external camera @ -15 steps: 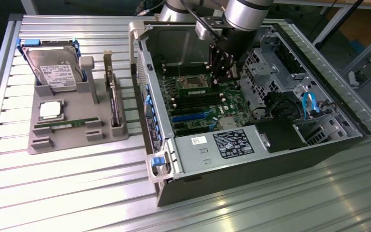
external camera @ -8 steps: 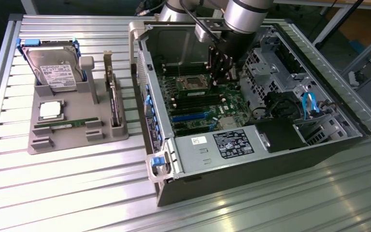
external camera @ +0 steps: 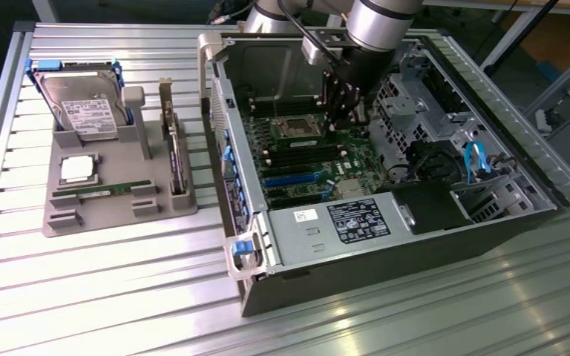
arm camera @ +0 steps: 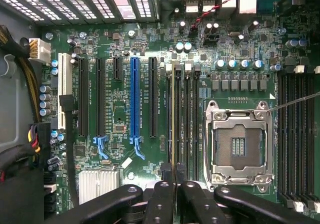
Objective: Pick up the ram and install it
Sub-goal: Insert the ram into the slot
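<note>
gripper (arm camera: 175,185) tight around ram (arm camera: 173,119) at memory slots (arm camera: 186,119); motherboard (arm camera: 120,119) lettering illegible

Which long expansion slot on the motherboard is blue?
The blue slot, between a short black slot and a long black one; the others are black or white.

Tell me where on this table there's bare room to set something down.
Bare table slats lie in front of the parts tray, at the exterior view's lower left, and in front of the computer case, lower right. Crowded: the tray itself, the thin gap between tray and case, and the case's inside, where the tool hangs over the motherboard.
</note>
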You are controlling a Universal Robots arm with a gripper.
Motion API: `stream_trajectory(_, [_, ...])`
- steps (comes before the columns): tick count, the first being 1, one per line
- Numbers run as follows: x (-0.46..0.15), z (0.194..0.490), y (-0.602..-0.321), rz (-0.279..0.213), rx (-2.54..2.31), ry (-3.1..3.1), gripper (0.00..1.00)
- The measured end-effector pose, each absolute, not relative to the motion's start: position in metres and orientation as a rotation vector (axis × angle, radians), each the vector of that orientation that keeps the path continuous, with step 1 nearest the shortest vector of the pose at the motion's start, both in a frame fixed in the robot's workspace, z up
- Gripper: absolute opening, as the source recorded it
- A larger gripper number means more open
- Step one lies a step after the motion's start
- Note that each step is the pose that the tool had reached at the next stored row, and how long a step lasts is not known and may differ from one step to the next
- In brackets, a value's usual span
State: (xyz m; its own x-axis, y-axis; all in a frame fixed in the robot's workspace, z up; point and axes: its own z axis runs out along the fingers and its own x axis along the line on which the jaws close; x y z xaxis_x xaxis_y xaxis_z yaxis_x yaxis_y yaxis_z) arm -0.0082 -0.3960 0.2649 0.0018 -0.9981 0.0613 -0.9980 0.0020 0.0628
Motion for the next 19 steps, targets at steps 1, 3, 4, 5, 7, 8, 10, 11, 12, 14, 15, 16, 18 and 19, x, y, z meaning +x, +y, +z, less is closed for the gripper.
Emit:
stream_trajectory(1, [-0.008, 0.265, -0.396, -0.002, 2.159, -2.159, 0.12])
stream_trajectory(3, [-0.008, 0.265, -0.396, -0.002, 2.159, -2.16, 0.12])
stream_trajectory(4, [-0.008, 0.264, -0.396, -0.002, 2.159, -2.16, 0.12])
stream_trajectory(5, [-0.008, 0.264, -0.396, -0.002, 2.159, -2.159, 0.12])
stream_trajectory(7, [-0.008, 0.263, -0.396, -0.002, 2.159, -2.159, 0.12])
stream_trajectory(8, [-0.008, 0.262, -0.396, -0.002, 2.159, -2.159, 0.12])
stream_trajectory(10, [-0.008, 0.262, -0.396, -0.002, 2.159, -2.159, 0.12])
stream_trajectory(11, [-0.008, 0.261, -0.396, -0.002, 2.159, -2.159, 0.12])
stream_trajectory(12, [-0.008, 0.26, -0.396, -0.002, 2.159, -2.159, 0.12])
stream_trajectory(14, [-0.008, 0.258, -0.396, -0.002, 2.159, -2.159, 0.12])
stream_trajectory(15, [-0.008, 0.257, -0.396, -0.001, 2.159, -2.159, 0.12])
stream_trajectory(16, [-0.008, 0.256, -0.396, -0.001, 2.159, -2.159, 0.12])
stream_trajectory(18, [-0.008, 0.253, -0.396, -0.001, 2.159, -2.159, 0.12])
stream_trajectory(19, [-0.008, 0.252, -0.396, -0.001, 2.159, -2.159, 0.12])
